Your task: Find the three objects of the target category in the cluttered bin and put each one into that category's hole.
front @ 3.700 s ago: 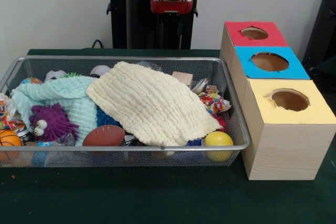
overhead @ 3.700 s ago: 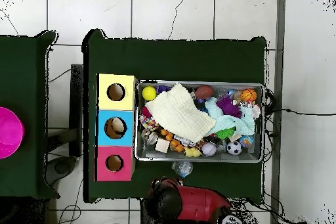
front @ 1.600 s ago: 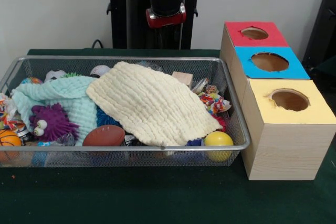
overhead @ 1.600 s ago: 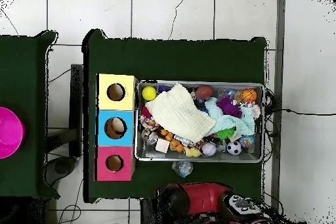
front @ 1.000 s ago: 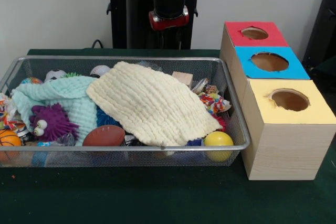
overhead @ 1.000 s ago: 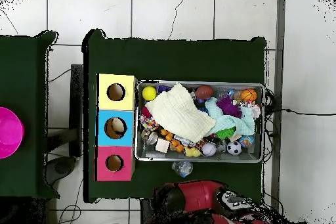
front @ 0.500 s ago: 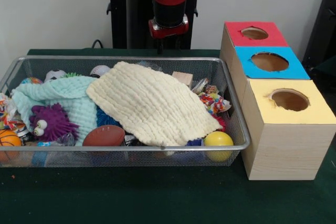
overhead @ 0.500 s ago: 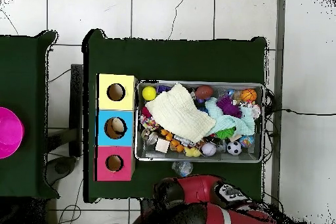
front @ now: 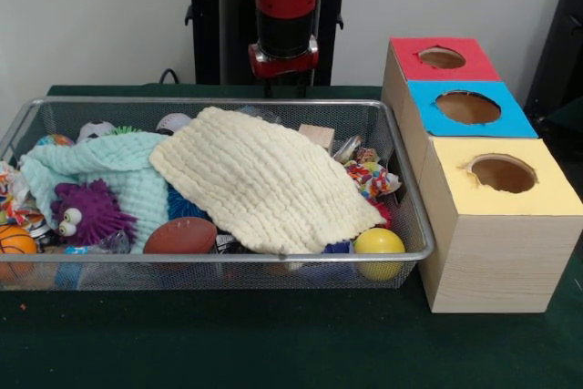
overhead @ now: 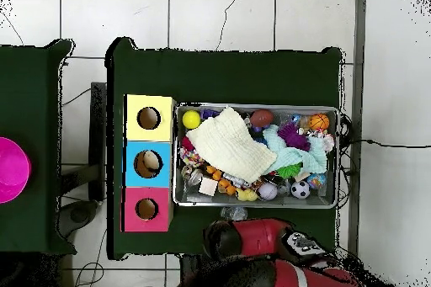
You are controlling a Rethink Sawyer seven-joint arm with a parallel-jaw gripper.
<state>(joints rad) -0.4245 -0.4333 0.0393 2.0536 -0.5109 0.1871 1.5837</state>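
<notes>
Front view: wire mesh bin [front: 414, 225] on the dark green surface [front: 273, 343], filled with toys. A cream cloth [front: 264, 179] lies over the middle, overlapping a mint cloth [front: 109, 166]. Along the near wall sit a purple googly-eyed ball [front: 86, 211], a brown football [front: 180, 235], a yellow ball [front: 379, 245] and an orange basketball [front: 15, 243]. Just beside the bin's right end stands a wooden sorting box with a red-topped hole [front: 442, 57], a blue-topped hole [front: 467, 107] and a yellow-topped hole [front: 503, 173]. The red arm's wrist [front: 283, 43] hangs behind the far rim; the end effector itself is hidden, so its state cannot be told.

Overhead view: bin [overhead: 256, 204] holds the same cloths, plus a soccer ball [overhead: 300, 189]. The blue hole [overhead: 148, 163] shows something pale inside. The arm [overhead: 261, 237] sits just outside the bin's lower rim.
</notes>
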